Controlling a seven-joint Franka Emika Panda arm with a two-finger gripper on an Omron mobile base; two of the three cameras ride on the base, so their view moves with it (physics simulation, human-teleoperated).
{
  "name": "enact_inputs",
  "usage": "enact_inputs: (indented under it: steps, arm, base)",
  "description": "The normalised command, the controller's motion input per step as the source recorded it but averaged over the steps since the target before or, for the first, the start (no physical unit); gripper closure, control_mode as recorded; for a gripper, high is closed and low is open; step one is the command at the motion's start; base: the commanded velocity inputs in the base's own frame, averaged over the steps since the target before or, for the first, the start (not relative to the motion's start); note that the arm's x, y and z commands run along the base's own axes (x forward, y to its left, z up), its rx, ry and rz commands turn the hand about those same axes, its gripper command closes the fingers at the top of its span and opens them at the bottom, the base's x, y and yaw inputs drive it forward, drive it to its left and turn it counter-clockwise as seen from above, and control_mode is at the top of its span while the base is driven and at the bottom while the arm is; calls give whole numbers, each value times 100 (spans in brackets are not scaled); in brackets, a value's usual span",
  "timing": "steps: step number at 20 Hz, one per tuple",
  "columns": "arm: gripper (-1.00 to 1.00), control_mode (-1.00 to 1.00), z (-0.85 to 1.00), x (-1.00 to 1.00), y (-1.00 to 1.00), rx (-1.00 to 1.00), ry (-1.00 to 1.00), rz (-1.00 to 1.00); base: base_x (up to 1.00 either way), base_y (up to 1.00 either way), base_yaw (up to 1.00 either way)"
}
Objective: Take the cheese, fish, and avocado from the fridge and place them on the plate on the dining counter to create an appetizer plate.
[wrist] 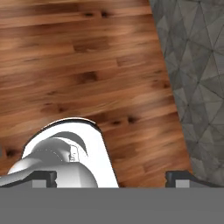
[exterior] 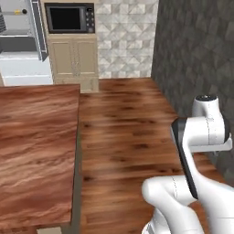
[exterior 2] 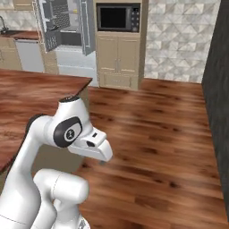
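While the fridge (exterior 2: pixel 67 31) stands open across the kitchen, the robot's claw (wrist: pixel 109 178) hangs wide and empty over bare floor. The job looks to be at the fetching step; next it likely must drive past the dining counter (exterior: pixel 36 146) to reach the shelves.

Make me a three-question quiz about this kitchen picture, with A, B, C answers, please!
1. Where is the microwave?
A. On the dining counter
B. Built into the beige cabinet
C. On the floor

2. What colour is the top of the dining counter?
A. Reddish-brown wood
B. White
C. Green

3. How is the fridge door?
A. Shut tight
C. Taken off and lying on the floor
B. Swung open

Answers:
1. B: the black microwave sits in the upper part of the beige cabinet, above its two doors.
2. A: the counter top shows reddish-brown wood grain in both base views.
3. B: the right base view shows the door standing open, with the shelves and bins inside on show.
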Motion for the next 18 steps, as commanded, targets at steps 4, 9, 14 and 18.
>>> enact_inputs:
  steps: [4, 9, 14, 18]
  arm:
    - [-100, 100, 0, 0, 0, 0, 0, 0]
    - [-100, 100, 0, 0, 0, 0, 0, 0]
    - [-100, 100, 0, 0, 0, 0, 0, 0]
    - [-100, 100, 0, 0, 0, 0, 0, 0]
  base:
    - [100, -76, 0]
    - [100, -11, 3]
    - [100, 6, 12]
    - [100, 0, 40]
